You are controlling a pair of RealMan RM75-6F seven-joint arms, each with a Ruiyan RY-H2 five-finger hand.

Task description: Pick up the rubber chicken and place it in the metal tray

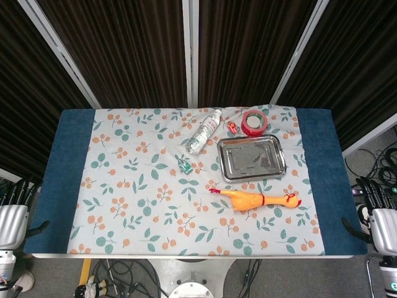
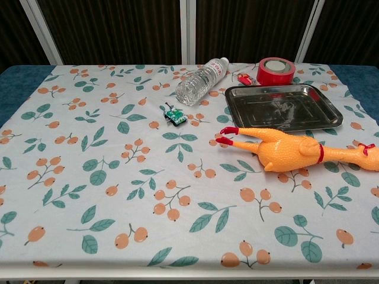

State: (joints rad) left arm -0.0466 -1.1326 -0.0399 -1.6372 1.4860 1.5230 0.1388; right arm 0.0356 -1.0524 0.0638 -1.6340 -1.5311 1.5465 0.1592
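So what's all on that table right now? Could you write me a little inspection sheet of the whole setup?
Surface: table under a floral cloth, blue edges at both sides.
Job's things: rubber chicken lies on its side just in front of the metal tray, which holds nothing.
Clutter: plastic bottle lying down, red tape roll, small green item, small red item beside the tape.
Robot hands: left robot hand and right robot hand hang off the table's sides, holding nothing.
Cables: bundles on the floor.
Surroundings: dark curtains behind.
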